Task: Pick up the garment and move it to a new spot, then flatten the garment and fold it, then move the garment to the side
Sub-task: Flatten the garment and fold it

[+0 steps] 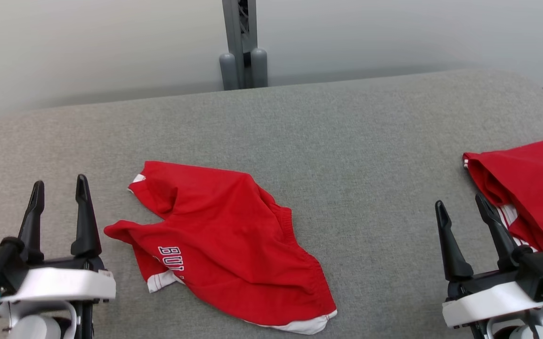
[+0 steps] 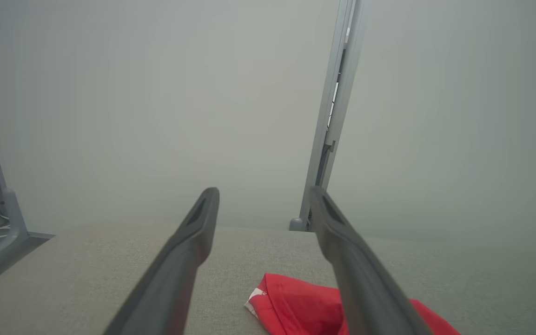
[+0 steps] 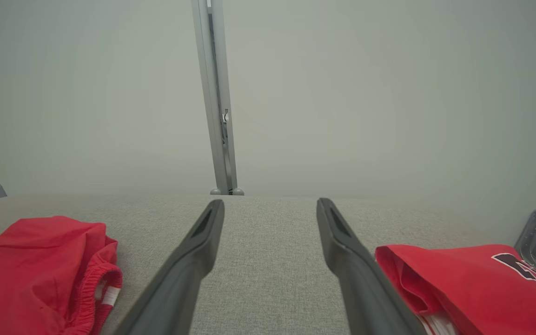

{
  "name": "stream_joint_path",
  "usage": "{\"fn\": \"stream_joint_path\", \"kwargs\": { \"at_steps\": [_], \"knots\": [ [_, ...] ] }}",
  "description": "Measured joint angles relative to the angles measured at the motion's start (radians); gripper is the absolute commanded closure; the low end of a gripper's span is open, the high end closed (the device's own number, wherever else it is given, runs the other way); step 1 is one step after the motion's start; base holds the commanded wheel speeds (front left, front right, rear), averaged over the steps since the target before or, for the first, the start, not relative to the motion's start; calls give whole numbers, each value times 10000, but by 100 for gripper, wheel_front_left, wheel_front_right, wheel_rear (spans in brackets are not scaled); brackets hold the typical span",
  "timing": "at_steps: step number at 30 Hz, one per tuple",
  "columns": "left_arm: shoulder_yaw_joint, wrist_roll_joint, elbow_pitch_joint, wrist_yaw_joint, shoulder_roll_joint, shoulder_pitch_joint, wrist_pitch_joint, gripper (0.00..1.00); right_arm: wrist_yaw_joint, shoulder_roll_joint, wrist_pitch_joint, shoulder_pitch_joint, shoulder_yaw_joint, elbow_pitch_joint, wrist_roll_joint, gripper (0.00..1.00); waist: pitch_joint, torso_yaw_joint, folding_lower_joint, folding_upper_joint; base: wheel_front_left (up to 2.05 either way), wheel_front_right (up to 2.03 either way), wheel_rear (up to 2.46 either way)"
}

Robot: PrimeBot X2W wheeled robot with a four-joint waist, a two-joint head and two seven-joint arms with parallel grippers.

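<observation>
On the grey cloth-covered desk [image 1: 370, 141], a little left of the middle, lies the garment [image 1: 224, 245]. It is a pair of red shorts with white trim, rumpled and partly doubled over on itself. One leg shows white lettering near its hem, the gathered waistband runs down the right side, and a white band edges the near corner. Nothing is touching it.

The left jaws stand just to the garment's left, near the front of the desk. Their two dark fingers [image 1: 85, 221] point away from the robot and are spread wide, with only bare cloth showing between them. The nearer finger comes close beside the shorts' leg but has no hold of it.

The right jaws are well off to the right, fingers [image 1: 450, 254] parted just as wide and gripping nothing. Right beside them sits a second red piece [image 1: 530, 188], folded, with dark lettering and some striped white fabric showing underneath. The outer finger does not touch its edge.

Behind the desk a grey post [image 1: 242, 42] rises against a pale wall.
</observation>
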Motion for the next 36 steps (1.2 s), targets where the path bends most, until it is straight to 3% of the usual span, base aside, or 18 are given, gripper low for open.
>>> {"fn": "stream_joint_path", "kwargs": {
  "at_steps": [8, 17, 30, 36],
  "knots": [
    [71, 1200, -832, 25, -205, 1661, -13, 0, 2, 4, 203, 504, 282, -36, -84, 0, -665, 280, 0, 0, 0, 0, 0],
    [-614, 1269, -853, -297, -127, 2179, 376, 0, 0, 6, 420, 1062, 489, -44, 21, 0, -1101, 478, 0, 0, 0, 0, 0],
    [-794, 1258, -732, -316, -148, 1940, 497, 0, 0, 2, 514, 1065, 468, -132, 56, 0, -1130, 592, 0, 0, 0, 0, 0],
    [-897, 1248, -665, -401, -180, 1834, 497, 0, 0, -443, 815, 895, 1728, 211, 290, 0, -1007, 809, 0, 0, 0, 0, 0]
  ]
}}
